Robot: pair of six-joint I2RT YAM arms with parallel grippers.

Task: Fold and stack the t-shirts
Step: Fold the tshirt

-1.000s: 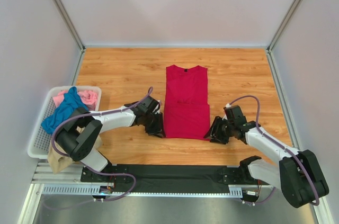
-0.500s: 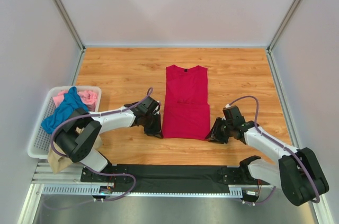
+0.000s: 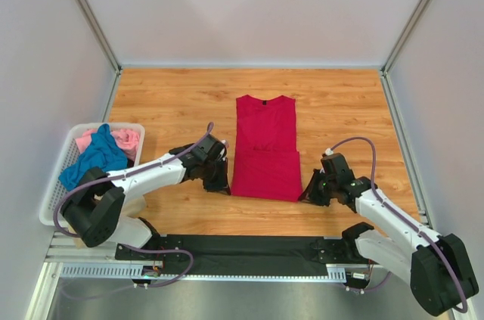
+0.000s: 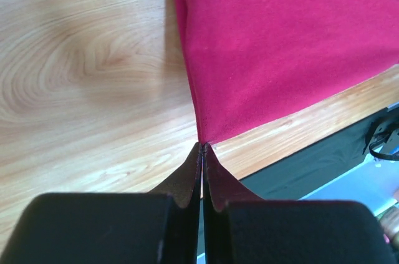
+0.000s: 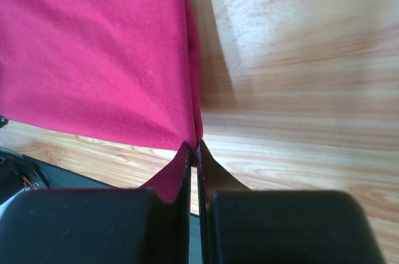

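Note:
The crimson red t-shirt (image 3: pixel 264 147) lies on the wooden table, collar with a dark label at the far end, folded narrow with its lower part doubled up. My left gripper (image 3: pixel 224 186) is shut on its near left corner (image 4: pixel 206 133). My right gripper (image 3: pixel 308 194) is shut on its near right corner (image 5: pixel 187 128). Both corners are lifted slightly off the wood. A teal blue t-shirt (image 3: pixel 94 156) and a pink t-shirt (image 3: pixel 127 138) lie heaped in the basket at the left. A tan t-shirt (image 3: pixel 82 229) hangs over the basket's near edge.
The white lattice basket (image 3: pixel 53 199) stands at the table's left edge. A black strip (image 3: pixel 249 246) runs along the near edge between the arm bases. Grey walls enclose the table on three sides.
Both grippers have lifted the shirt's near corners slightly. The near hem now slants.

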